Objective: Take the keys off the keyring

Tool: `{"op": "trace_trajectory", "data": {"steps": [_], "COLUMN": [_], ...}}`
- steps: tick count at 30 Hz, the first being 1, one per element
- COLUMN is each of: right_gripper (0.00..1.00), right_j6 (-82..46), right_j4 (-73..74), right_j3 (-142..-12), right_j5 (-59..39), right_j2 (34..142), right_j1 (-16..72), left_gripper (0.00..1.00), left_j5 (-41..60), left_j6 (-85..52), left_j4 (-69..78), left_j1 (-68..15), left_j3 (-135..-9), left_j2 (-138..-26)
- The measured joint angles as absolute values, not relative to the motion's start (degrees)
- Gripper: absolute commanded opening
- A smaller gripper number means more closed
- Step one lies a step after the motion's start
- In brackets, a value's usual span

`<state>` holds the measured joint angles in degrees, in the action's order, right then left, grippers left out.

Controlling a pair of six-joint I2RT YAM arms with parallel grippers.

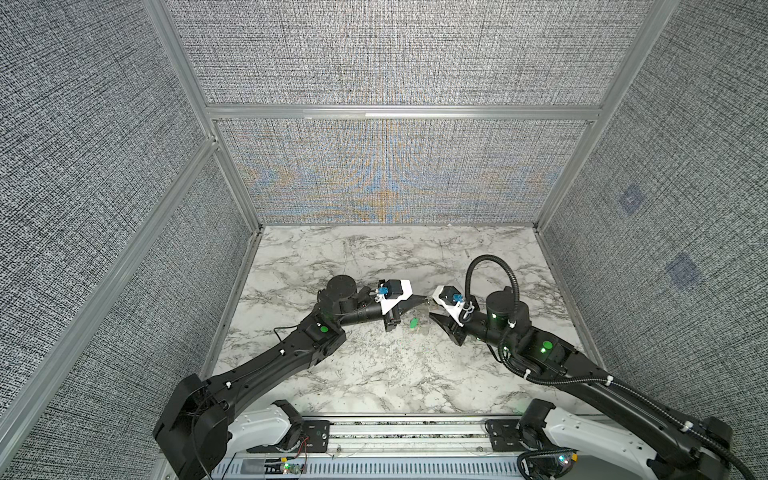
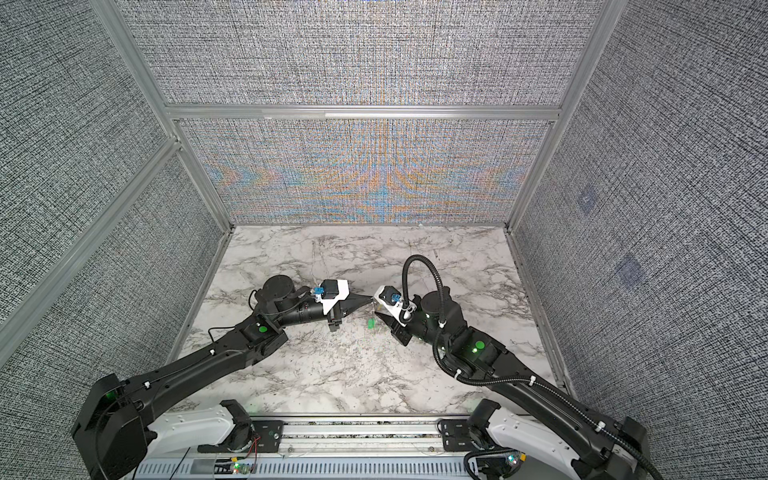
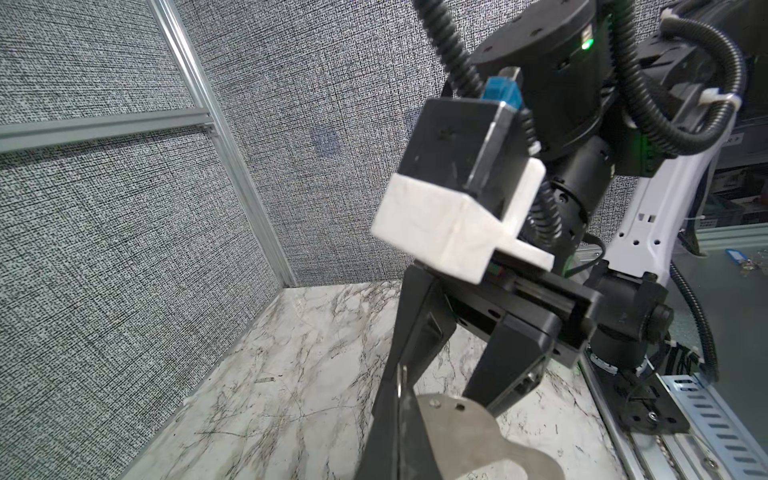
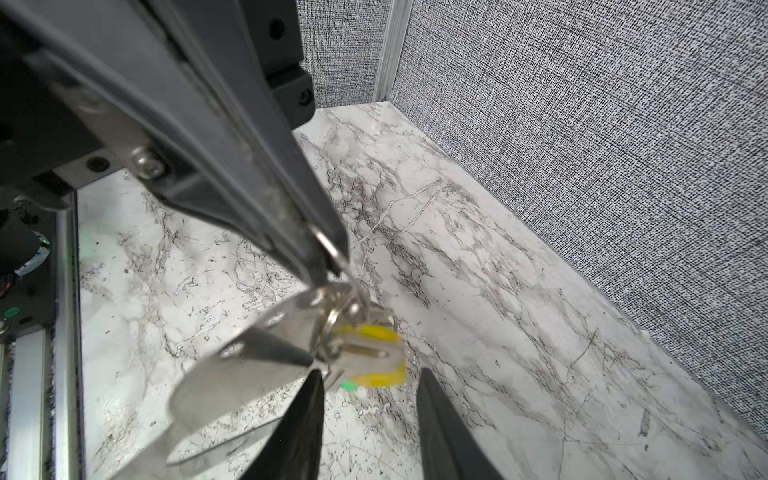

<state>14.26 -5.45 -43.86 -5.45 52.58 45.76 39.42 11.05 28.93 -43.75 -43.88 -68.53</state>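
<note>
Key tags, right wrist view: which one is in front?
The yellow tag, partly covered by silvery metal, ahead of the right gripper; the green tag shows only a sliver behind it.

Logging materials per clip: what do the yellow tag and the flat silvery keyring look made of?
Yellow tag: probably plastic, going by its opaque, bright, even colour, though the blur leaves that open. Keyring: looks like thin sheet metal, with a dull silvery sheen, a flat band and small punched holes.

Under me, a white marble tabletop (image 1: 374, 374), veined in grey. Grey woven wall panels (image 1: 395, 54) box me in on three sides, silver frame bars (image 1: 403, 112) along the seams, two darker square patches (image 1: 631, 198) on the right-hand panel.
</note>
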Motion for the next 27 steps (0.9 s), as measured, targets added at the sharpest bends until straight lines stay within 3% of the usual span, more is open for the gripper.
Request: {"op": "trace_trajectory", "data": {"steps": [21,27], "right_gripper": [0.36,0.29], "right_j6": [13.52,13.52], "right_j4": [-0.19,1.72], "right_j3": [-38.7,-38.63], "right_j5": [-5.02,-6.94], "right_j2": [47.48,47.79], "right_j1": [46.46,46.46], "left_gripper": [0.0,0.0], "left_j5": [46.85,47.64], "left_j6": [14.13,14.57], "left_j4": [24.99,24.36], "left_j1": [-42.98,-42.98], "left_j3": [-47.57,-48.23], "left_j2": [-70.32,-70.72]}}
